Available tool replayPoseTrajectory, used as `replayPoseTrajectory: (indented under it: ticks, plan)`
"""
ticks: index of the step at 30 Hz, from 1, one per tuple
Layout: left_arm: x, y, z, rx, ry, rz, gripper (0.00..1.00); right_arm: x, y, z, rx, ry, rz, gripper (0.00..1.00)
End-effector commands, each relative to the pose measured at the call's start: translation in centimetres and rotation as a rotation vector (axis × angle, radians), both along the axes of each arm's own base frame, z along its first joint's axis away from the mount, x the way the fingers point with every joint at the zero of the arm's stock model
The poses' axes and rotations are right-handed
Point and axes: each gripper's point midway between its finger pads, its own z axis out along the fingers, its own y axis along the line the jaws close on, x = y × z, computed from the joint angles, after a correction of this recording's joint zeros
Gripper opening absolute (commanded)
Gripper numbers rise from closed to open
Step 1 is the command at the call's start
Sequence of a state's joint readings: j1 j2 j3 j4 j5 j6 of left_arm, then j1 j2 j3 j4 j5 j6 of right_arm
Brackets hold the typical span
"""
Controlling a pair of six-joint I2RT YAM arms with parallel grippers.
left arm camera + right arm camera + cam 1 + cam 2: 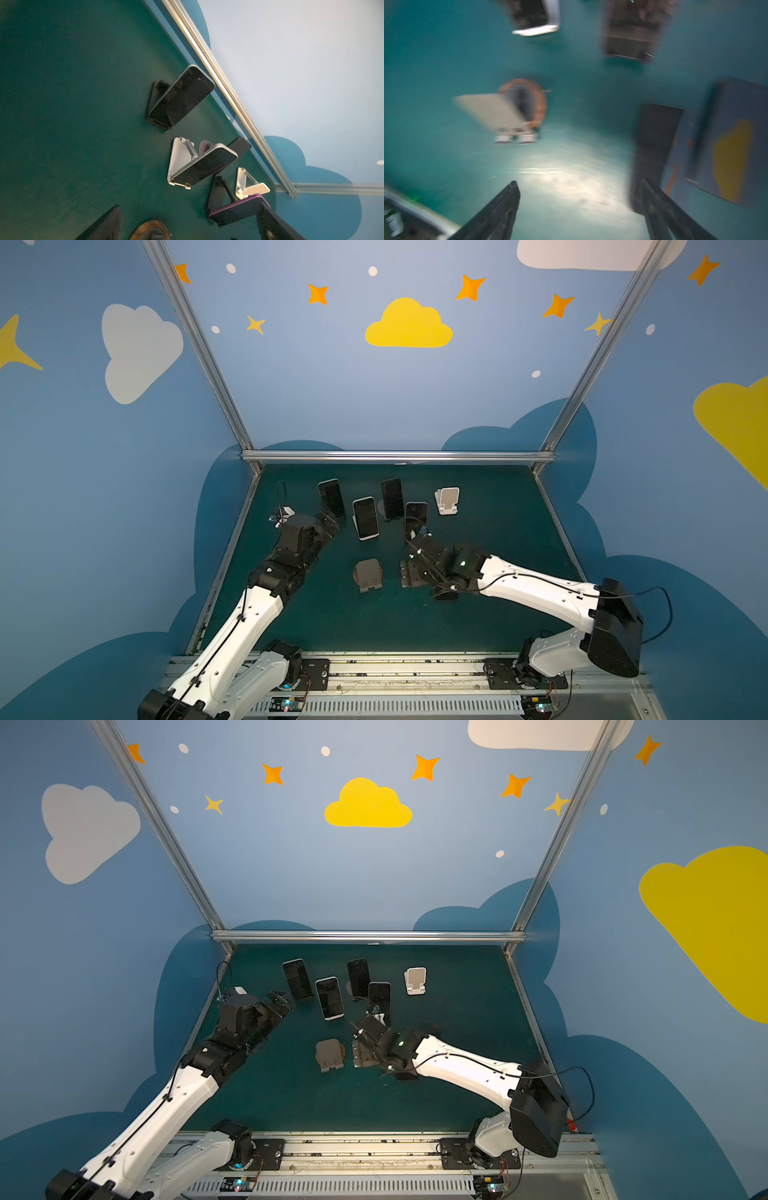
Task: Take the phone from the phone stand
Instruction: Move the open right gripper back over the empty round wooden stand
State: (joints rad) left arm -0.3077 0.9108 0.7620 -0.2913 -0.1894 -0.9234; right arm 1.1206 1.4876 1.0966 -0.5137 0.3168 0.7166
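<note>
The right gripper hangs over the middle of the dark green table, fingers spread wide with nothing between them. Just beside one finger a glossy rectangular phone lies flat, screen up. It mirrors blue wall and yellow cloud, and its long axis runs roughly parallel to the fingers, though blur softens its edges. The left gripper gapes wide, empty.

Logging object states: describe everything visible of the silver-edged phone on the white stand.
The silver-edged phone is a slim slab with a dark, unlit screen and a pale, metallic-looking frame. It leans back in portrait on a white stand, its bottom edge resting in the stand's front lip. It stands mid-way across the green table among other propped phones. Nothing else touches it.
</note>
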Motion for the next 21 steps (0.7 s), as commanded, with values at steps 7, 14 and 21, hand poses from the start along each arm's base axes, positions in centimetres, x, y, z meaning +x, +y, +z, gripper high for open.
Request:
replayPoseTrajectory:
  ticks: [7, 14, 21]
  plan:
    - [-0.3, 1.9, -1.1, 0.030, 0.017, 0.092, 1.00, 0.1, 9.7, -0.8, 0.087, -0.036, 0.062, 0.93]
    - [0.0, 1.6, -1.1, 0.027, 0.026, 0.074, 1.00, 2.7, 11.3, -2.5, 0.016, -0.063, 0.058, 0.93]
    - [-0.1, 1.6, -1.0, 0.021, 0.018, 0.073, 1.00, 2.8, 11.4, -5.4, -0.014, -0.007, 0.015, 0.89]
